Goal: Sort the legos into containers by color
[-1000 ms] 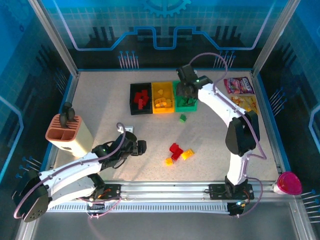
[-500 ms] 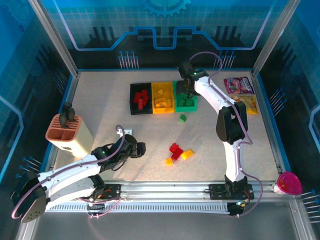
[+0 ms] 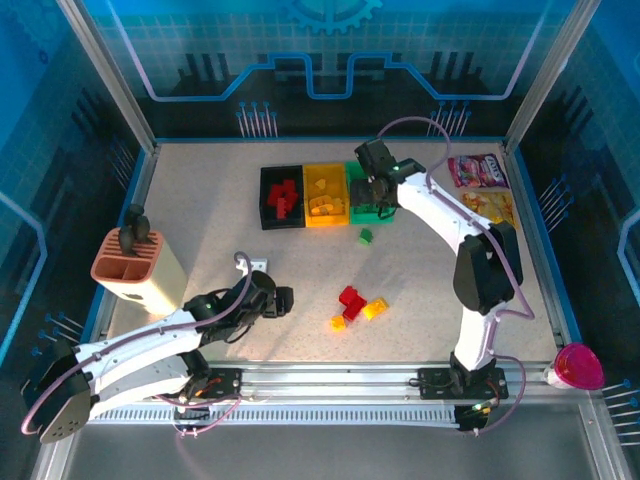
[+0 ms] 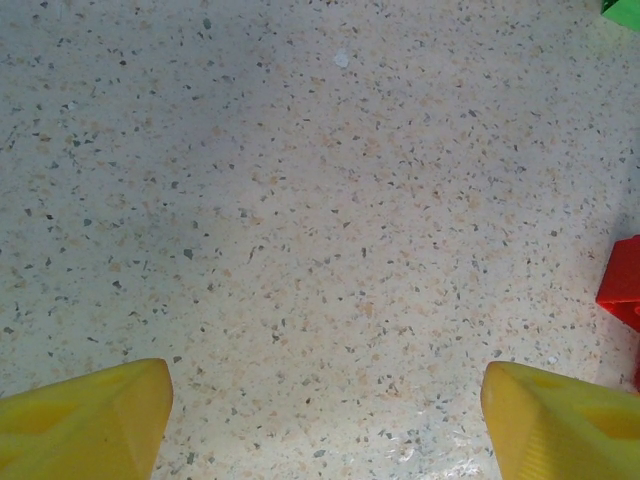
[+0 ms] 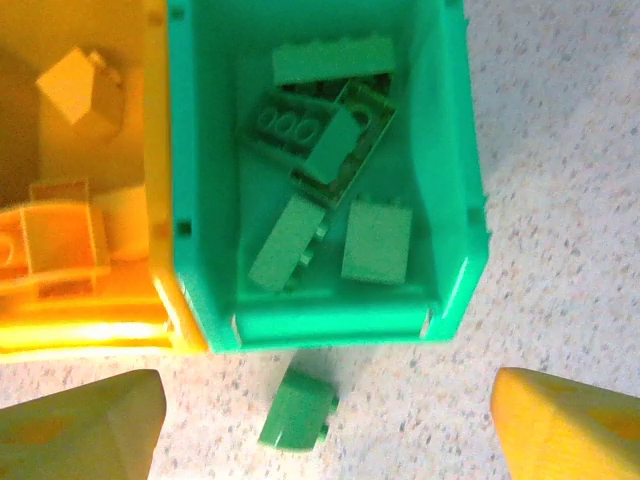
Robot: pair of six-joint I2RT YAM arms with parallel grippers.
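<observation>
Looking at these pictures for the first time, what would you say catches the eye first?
The black bin, yellow bin and green bin sit in a row at the far middle of the table, each holding bricks. The right gripper hangs open at the green bin, a loose green brick just outside it. A cluster of red and yellow bricks lies right of the open left gripper.

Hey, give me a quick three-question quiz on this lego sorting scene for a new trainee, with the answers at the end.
1. True or false: the green brick near the right gripper lies inside the green bin.
2. Which bin is nearest the right gripper? A black, B yellow, C green.
3. Fill in: the left gripper has its jaws ____, holding nothing.
Key: 1 false; 2 C; 3 open.
</observation>
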